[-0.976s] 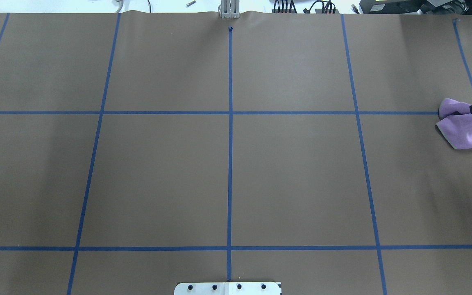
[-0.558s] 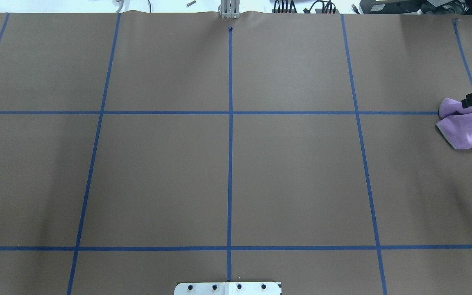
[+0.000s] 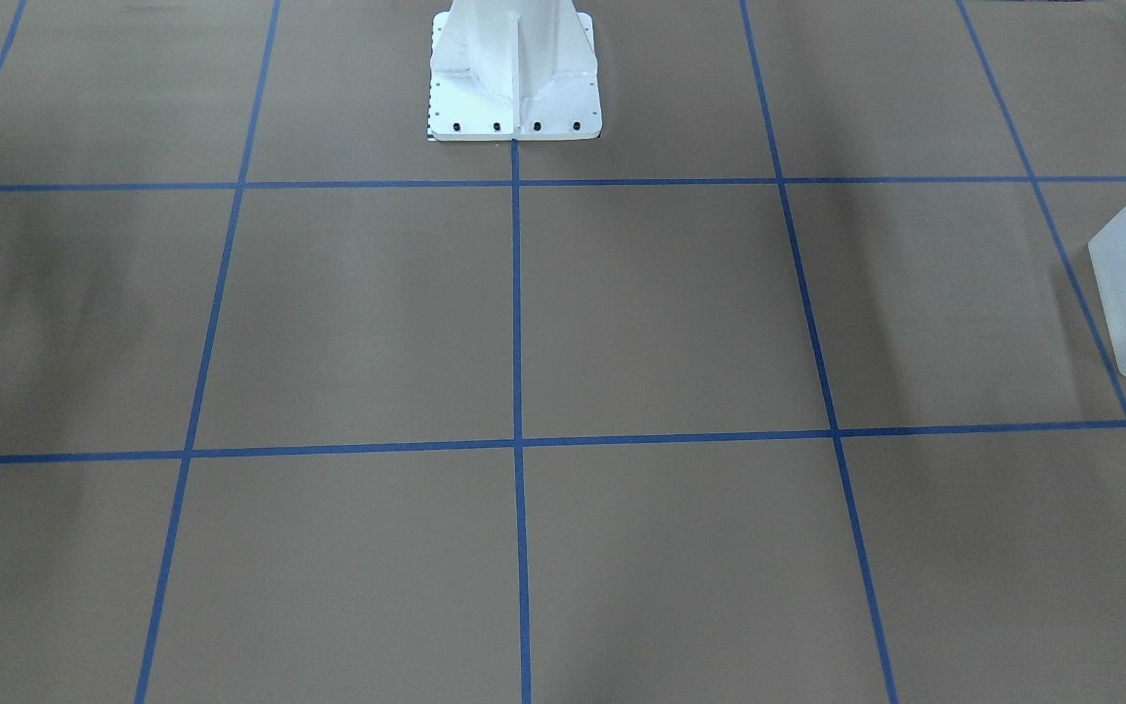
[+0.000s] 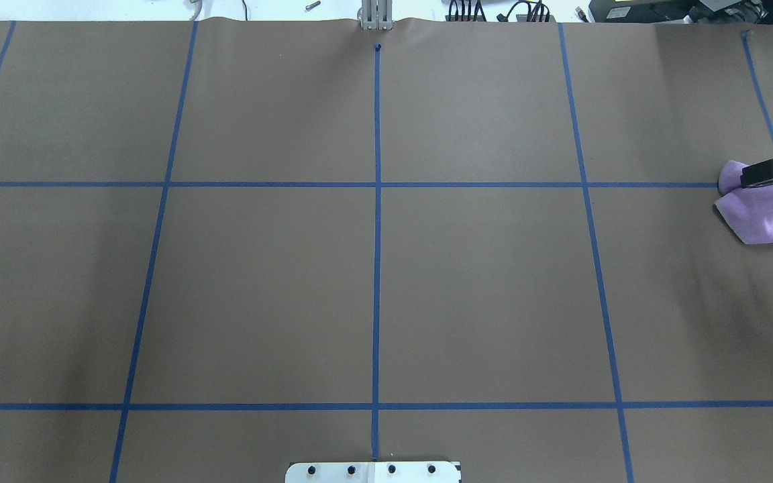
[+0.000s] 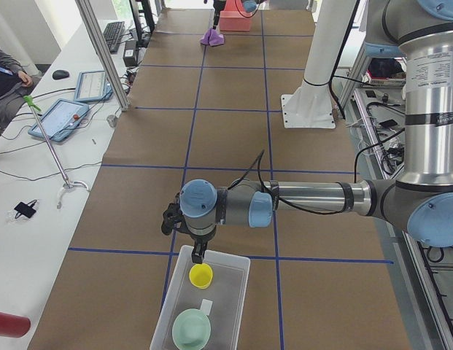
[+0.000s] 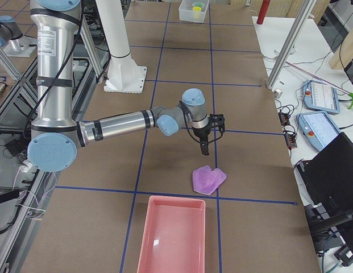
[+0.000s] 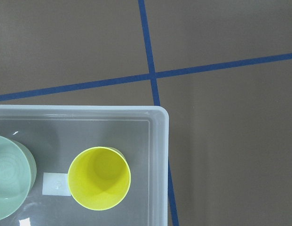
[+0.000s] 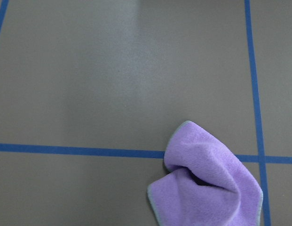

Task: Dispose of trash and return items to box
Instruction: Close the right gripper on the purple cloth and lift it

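Already in the box (image 7: 163, 150), below the left jaws: cup (image 7: 99, 177) and bowl (image 7: 9, 183). Out on the worktop (image 4: 480, 282): the purple cloth (image 4: 762, 218), a crumpled heap with no clear long axis, lying between the right jaws and the pink bin (image 6: 170, 239), so likely the right arm's (image 6: 113, 126) to take. Cannot tell whether either pair of jaws stands apart or together.

Left arm (image 5: 314, 197) outstretched, can't tell whether right claw (image 6: 212, 134) is spread apart
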Motion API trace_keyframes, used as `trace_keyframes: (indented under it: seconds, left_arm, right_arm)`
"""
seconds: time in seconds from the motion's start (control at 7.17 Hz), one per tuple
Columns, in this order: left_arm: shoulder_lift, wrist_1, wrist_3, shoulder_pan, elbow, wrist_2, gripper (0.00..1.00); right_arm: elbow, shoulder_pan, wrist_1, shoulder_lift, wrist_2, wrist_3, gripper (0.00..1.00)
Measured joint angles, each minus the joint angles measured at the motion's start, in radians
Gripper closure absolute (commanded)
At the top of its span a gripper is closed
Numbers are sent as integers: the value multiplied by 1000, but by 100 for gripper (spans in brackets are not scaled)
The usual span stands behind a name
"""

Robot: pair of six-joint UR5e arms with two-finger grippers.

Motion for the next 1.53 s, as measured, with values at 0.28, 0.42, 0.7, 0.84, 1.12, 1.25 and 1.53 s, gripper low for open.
trace_keyframes:
  seconds: [0.28, 0.42, 0.7, 0.84, 1.12, 1.25, 1.53]
  left_arm:
    - [2, -1, 0, 0, -9, 0, 2]
    - [2, -1, 0, 0, -9, 0, 2]
    - [2, -1, 0, 0, -10, 0, 2]
    - [2, -1, 0, 0, -10, 0, 2]
    - [2, -1, 1, -1, -10, 0, 2]
    - [2, -1, 1, -1, -10, 0, 2]
    - [2, -1, 1, 0, -10, 0, 2]
  right_arm:
    - [-137, 18, 148, 5, -9, -41, 35]
    - [-166, 29, 182, 4, -10, -46, 63]
    - [-193, 41, 199, 13, -12, -43, 65]
    - [-202, 42, 201, 21, -12, -41, 65]
    - [-209, 43, 201, 26, -11, -39, 100]
    - [-209, 43, 201, 28, -11, -37, 100]
    - [-205, 53, 201, 35, -6, -35, 100]
